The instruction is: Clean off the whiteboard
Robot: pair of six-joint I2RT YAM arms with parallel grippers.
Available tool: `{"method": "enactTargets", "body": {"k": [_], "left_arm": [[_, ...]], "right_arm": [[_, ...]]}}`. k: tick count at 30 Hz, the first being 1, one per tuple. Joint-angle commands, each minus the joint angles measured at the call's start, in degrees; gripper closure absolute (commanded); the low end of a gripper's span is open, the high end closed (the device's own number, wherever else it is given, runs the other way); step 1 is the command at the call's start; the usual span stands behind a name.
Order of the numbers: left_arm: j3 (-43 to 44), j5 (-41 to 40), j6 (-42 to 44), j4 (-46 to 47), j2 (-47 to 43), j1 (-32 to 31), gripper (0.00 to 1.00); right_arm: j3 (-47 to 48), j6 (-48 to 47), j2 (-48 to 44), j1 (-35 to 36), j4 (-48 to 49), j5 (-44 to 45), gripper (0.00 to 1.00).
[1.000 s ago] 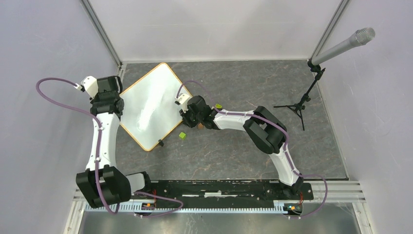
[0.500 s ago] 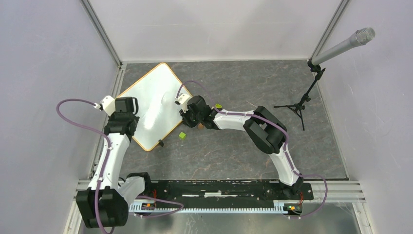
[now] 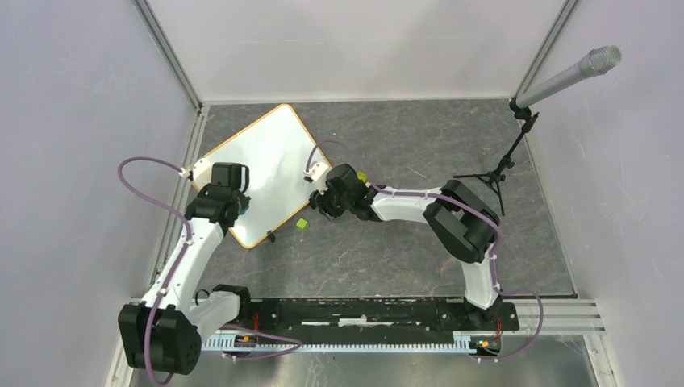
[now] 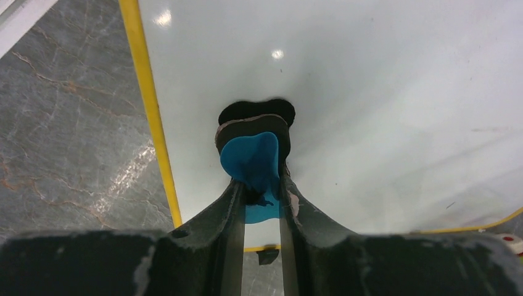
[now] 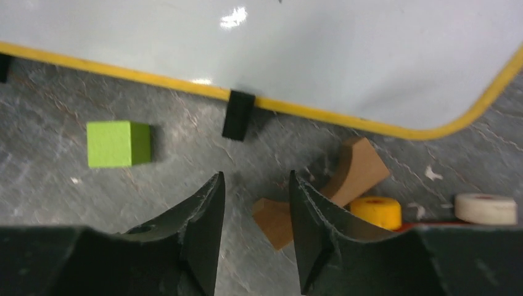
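Whiteboard [image 3: 274, 161] farther right than before

grey marbled table [image 3: 387, 250] | green cube [image 5: 118, 143] lying flat on it, alone | one curved brown wooden block | yellow disc [image 5: 376, 211] just beside curved block | white disc [image 5: 485, 208] near yellow disc | microphone [image 3: 567, 76] on tripod stand [image 3: 496, 173], far right corner
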Motion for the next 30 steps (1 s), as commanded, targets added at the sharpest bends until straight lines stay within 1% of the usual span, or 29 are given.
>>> {"method": "enactTargets", "body": {"k": [1, 3, 7, 10, 12, 16, 20, 23, 26, 27, 30], "left_arm": [[1.63, -0.48, -3.17, -2.47, -0.44, -2.11, 0.88], [2.13, -0.51, -2.88, -2.88, -1.07, -2.34, 0.88], [3.12, 0.46, -1.92, -3.08, -2.14, -2.69, 0.88], [4.47, 3.16, -0.09, -3.50, -1.44, -3.25, 0.89], [5.29, 4.81, 1.56, -3.41, -0.86, -5.02, 0.88], [5.72, 7.51, 5.01, -1.14, -0.26, -11.58, 0.85], [4.58, 9.62, 6.70, 1.78, 0.87, -18.25, 0.82], [3.00, 13.33, 7.12, 4.40, 3.42, -23.87, 0.80], [1.67, 18.89, 7.27, 8.45, 8.57, -30.13, 0.77], [1.45, 19.94, 6.56, 9.51, 10.78, -33.11, 0.75], [0.05, 22.77, 2.93, 13.86, 16.85, -38.32, 0.74]], "right_arm": [[-3.98, -3.64, -6.53, -1.17, 2.58, -0.59, 0.44], [-5.47, -4.43, -8.06, -1.43, 3.56, -1.37, 0.38], [-9.43, -4.37, -12.10, -2.55, 6.36, 1.10, 0.34], [-15.74, -3.69, -17.66, -4.59, 11.74, 1.02, 0.29], [-20.43, -3.54, -22.23, -6.18, 15.86, 0.76, 0.27], [-29.12, -3.68, -31.24, -9.03, 22.30, 4.34, 0.21], [-35.57, -2.51, -37.05, -12.71, 26.62, 9.01, 0.16], [-37.44, -0.83, -38.44, -16.46, 27.26, 9.46, 0.14], [-37.40, 2.00, -37.50, -19.62, 26.53, 8.33, 0.14], [-37.36, 3.00, -36.94, -20.53, 26.34, 7.67, 0.14], [-37.52, 4.73, -36.25, -22.25, 26.83, 5.17, 0.15]]}}
